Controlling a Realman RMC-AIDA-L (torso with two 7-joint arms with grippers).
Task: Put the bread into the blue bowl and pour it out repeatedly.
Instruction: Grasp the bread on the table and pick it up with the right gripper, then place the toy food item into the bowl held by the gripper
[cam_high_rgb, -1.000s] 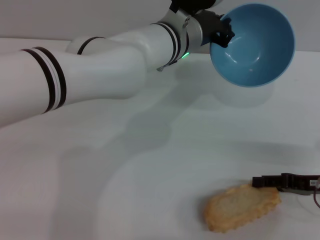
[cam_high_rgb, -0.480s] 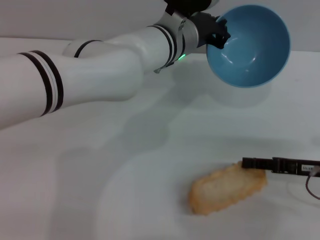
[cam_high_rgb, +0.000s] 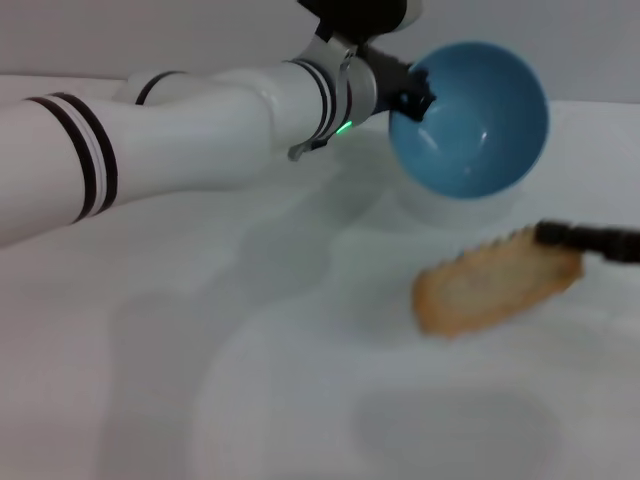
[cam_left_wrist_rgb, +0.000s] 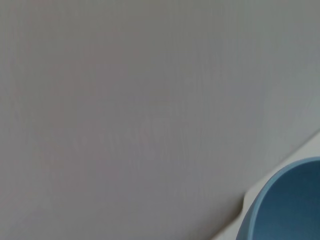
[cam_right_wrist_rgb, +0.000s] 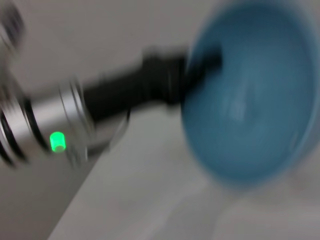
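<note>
Two arms are active. Largest in view, the left arm (cam_high_rgb: 200, 140) reaches across the table (cam_high_rgb: 150, 380), and the left gripper (cam_high_rgb: 412, 92) is clamped on the near rim of the blue bowl (cam_high_rgb: 470, 120). Compared with one second ago, the bowl has moved lower and toward the robot's left, and it remains tipped with its opening facing the camera. It is empty.

Over the same interval the bread (cam_high_rgb: 495, 285) has left the table surface near the front edge. It now hangs in the air just below and beside the bowl, raised by the right gripper (cam_high_rgb: 560, 236), whose dark fingers are closed on its far end. A soft shadow (cam_high_rgb: 450, 425) on the table beneath confirms the lift.

Assessment: bowl and bread are converging; the loading step is in progress, not complete.

Bread appearance: elongated, golden-tan, plain flat face toward the camera, scalloped edge along the top.

Bowl appearance: round, deep, glossy light blue, unmarked.
</note>
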